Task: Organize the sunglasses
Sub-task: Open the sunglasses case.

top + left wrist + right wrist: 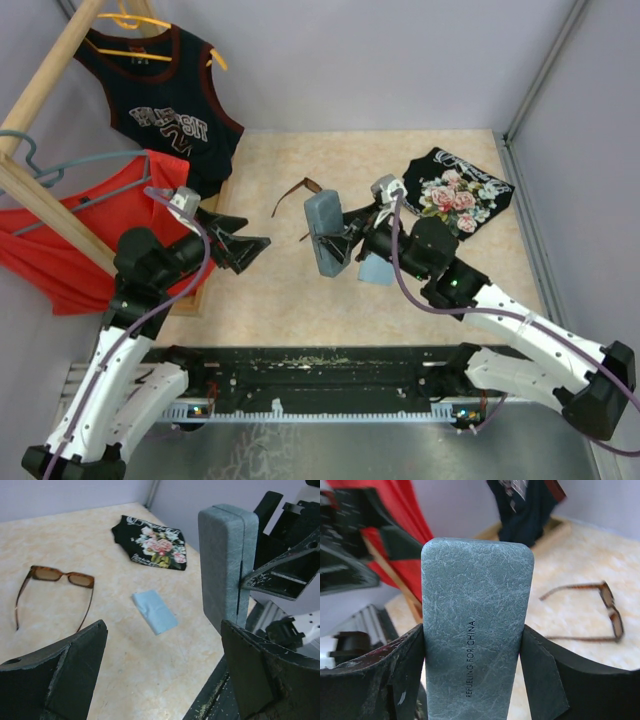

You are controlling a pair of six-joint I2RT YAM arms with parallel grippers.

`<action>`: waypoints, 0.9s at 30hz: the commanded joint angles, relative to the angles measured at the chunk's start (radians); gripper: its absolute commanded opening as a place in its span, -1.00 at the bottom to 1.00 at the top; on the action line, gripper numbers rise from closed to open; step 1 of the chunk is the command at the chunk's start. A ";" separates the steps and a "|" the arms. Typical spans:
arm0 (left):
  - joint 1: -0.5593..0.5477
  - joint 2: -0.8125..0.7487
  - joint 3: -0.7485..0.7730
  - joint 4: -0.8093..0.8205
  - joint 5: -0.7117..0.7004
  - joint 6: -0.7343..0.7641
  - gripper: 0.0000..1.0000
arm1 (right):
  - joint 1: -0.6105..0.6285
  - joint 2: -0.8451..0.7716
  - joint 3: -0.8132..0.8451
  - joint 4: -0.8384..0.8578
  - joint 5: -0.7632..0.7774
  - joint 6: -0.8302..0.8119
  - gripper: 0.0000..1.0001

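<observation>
The brown sunglasses (pixel 296 196) lie unfolded on the table behind the case; they also show in the left wrist view (pixel 55 587) and the right wrist view (pixel 600 610). My right gripper (pixel 340 243) is shut on the grey-blue case (pixel 327 232), holding it closed and upright above the table; its fingers (pixel 547 672) press both long sides of the case (pixel 476 640). My left gripper (pixel 258 246) is open and empty, pointing at the case (pixel 227 565) from the left, a short gap away. The light blue cloth (pixel 154 611) lies flat under the right arm.
A folded black floral garment (pixel 458 190) lies at the back right. A wooden rack (pixel 50 90) with a black jersey (pixel 165 95) and a red shirt (pixel 95 225) on hangers stands at the left. Grey walls enclose the table.
</observation>
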 commanded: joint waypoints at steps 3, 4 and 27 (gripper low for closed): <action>0.005 0.067 0.062 0.263 0.269 -0.066 1.00 | 0.003 -0.038 0.051 0.280 -0.241 0.041 -1.00; 0.005 0.079 0.074 0.281 0.283 -0.068 1.00 | 0.003 -0.030 0.067 0.298 -0.268 0.045 -1.00; 0.004 0.195 0.096 0.890 0.597 -0.439 1.00 | 0.005 0.147 0.283 0.562 -0.557 0.117 -1.00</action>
